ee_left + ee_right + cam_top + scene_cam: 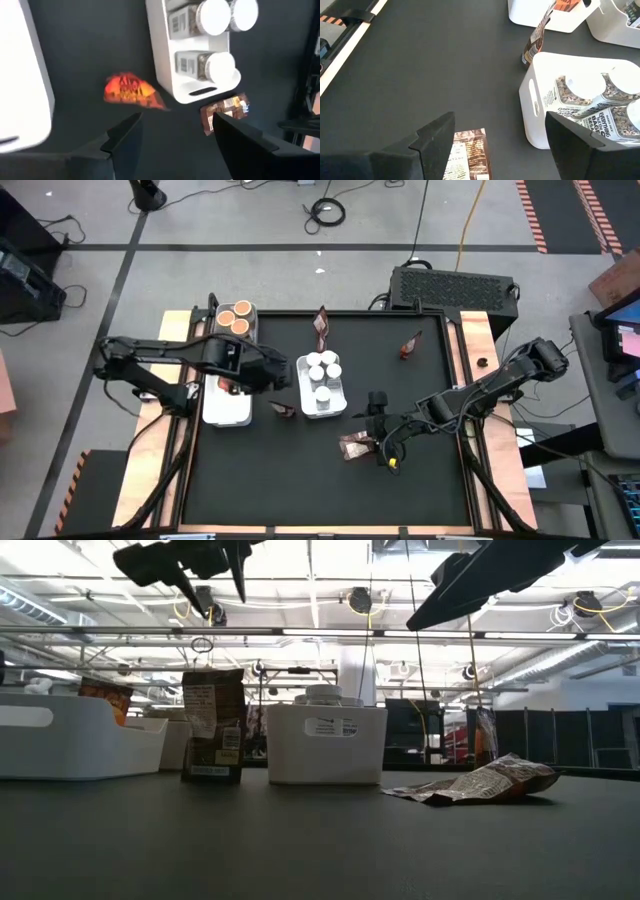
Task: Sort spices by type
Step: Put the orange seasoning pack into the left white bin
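Note:
White-capped jars stand in the middle white tray. Orange-topped tubs fill the far-left tray. One reddish-brown packet is in the left tray, and another stands upright on its bottom edge beside the middle tray. A packet lies flat under my right gripper, which hangs open above it without touching. My left gripper is open and empty, high above the gap between the two trays, over an orange-red packet.
Two more packets stand at the table's far side, one in the middle and one to the right. A brown packet is at the middle tray's end. The nearest third of the black table is bare.

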Robot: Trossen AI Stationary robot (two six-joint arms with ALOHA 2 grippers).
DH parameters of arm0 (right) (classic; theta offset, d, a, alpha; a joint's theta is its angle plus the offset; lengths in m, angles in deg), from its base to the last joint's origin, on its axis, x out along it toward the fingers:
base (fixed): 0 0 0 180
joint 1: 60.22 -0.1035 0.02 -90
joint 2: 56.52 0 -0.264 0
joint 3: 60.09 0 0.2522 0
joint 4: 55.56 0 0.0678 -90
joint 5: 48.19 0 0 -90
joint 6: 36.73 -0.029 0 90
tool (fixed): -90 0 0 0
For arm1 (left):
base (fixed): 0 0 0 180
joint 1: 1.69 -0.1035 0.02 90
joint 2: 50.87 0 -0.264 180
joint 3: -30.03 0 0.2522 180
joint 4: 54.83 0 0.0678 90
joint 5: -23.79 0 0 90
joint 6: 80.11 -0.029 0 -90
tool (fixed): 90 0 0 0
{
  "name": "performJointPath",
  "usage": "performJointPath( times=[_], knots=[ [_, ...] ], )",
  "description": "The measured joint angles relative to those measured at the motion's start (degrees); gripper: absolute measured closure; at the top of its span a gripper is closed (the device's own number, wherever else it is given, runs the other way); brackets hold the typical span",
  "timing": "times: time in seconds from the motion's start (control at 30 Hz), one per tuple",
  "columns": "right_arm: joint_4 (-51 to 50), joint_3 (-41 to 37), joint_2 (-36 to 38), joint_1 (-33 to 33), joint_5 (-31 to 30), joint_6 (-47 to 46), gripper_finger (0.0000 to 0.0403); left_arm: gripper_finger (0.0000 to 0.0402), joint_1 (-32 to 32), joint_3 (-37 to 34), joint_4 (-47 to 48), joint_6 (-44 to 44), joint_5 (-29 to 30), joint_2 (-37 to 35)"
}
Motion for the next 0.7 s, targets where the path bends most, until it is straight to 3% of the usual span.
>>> performJointPath(
  times=[0.23, 0.5, 0.7],
  knots=[
    [-0.99, 0.0, -0.34, -0.05, 0.24, -0.15, 0.0138, 0.0159, 4.43, 0.02, 0.51, 10.51, -0.9, 5.65],
    [-1.28, 0.0, -3.21, 0.02, 0.23, 0.63, 0.0138, 0.0159, 5.79, 0.02, 0.11, 16.7, -5.17, 10.41],
    [-1.37, 0.0, -4.37, 0.66, 0.24, 2.02, 0.0138, 0.0159, 5.26, 0.02, 0.43, 16.44, -6.68, 12.04]
  ],
)
